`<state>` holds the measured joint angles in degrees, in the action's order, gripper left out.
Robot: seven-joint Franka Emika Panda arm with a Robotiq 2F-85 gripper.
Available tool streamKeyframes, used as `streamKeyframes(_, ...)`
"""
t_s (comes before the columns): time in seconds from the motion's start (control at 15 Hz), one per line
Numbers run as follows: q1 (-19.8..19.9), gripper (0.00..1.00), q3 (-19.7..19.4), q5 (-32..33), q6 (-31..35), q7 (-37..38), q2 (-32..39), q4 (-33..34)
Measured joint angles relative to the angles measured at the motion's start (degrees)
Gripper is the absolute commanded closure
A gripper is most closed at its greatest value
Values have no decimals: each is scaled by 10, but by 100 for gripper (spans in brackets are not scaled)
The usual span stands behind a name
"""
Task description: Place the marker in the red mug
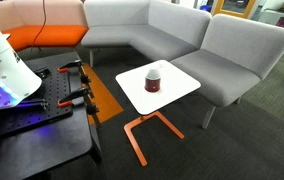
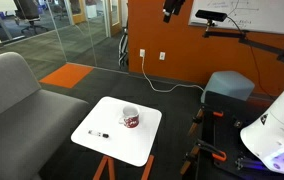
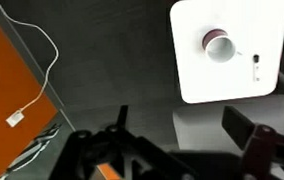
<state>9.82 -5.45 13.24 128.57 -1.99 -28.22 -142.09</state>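
Observation:
The red mug (image 1: 154, 78) stands upright near the middle of the white square table (image 1: 182, 86). It shows in both exterior views (image 2: 130, 118) and in the wrist view (image 3: 219, 45). The marker (image 2: 99, 134), thin with dark ends, lies flat on the table beside the mug and apart from it. It also shows in the wrist view (image 3: 256, 65). My gripper (image 3: 182, 125) is open and empty, high above the floor and well away from the table (image 3: 212, 85). Its dark fingers show in the wrist view and at the top of the second exterior view.
A grey corner sofa (image 1: 182, 30) wraps round the table. The table stands on orange legs (image 1: 142, 130). The robot's white body (image 2: 277, 130) sits on a black cart with orange clamps (image 1: 77, 85). A white cable (image 3: 42, 45) runs along the orange wall (image 2: 202, 50).

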Motion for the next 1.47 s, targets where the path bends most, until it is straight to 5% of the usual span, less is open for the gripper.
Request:
streamKeyframes(0.8,-27,0,1,-21,1,-7,27,3)
streamKeyframes(1.13,-96,0,13,-84,46,-27,165,42)
streamKeyframes(1.47,-120,0,50,-134,90,-51,365,138)
